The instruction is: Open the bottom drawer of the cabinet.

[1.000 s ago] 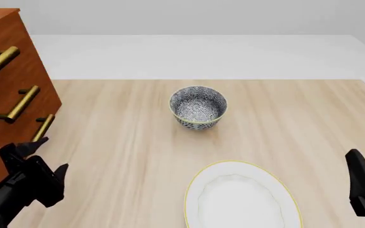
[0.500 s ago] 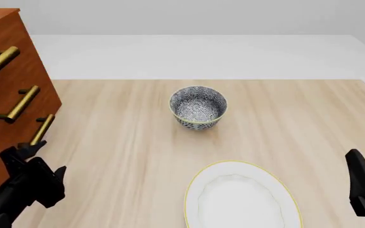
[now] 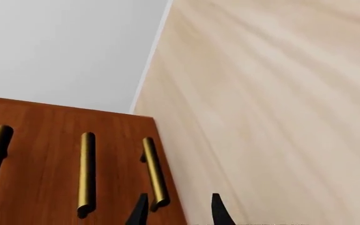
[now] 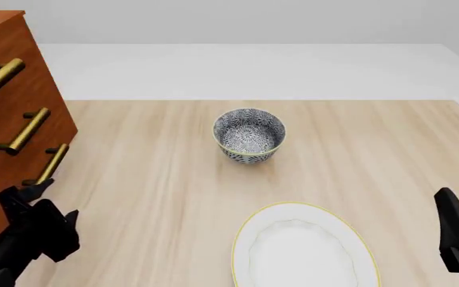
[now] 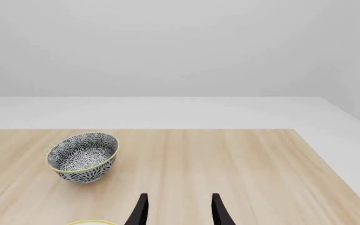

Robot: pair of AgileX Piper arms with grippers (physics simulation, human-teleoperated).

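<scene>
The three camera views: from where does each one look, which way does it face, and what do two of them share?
Front view: fixed above the arms' side, facing forward and down on the light wooden table; both grippers show, left gripper and right gripper.
Left wrist view: behind the left gripper, facing the reddish-brown wooden cabinet and the brass bar handle of the bottom drawer.
Right wrist view: behind the right gripper, facing across the table.
Shared: the front and right wrist views both show the blue-white patterned bowl.
</scene>
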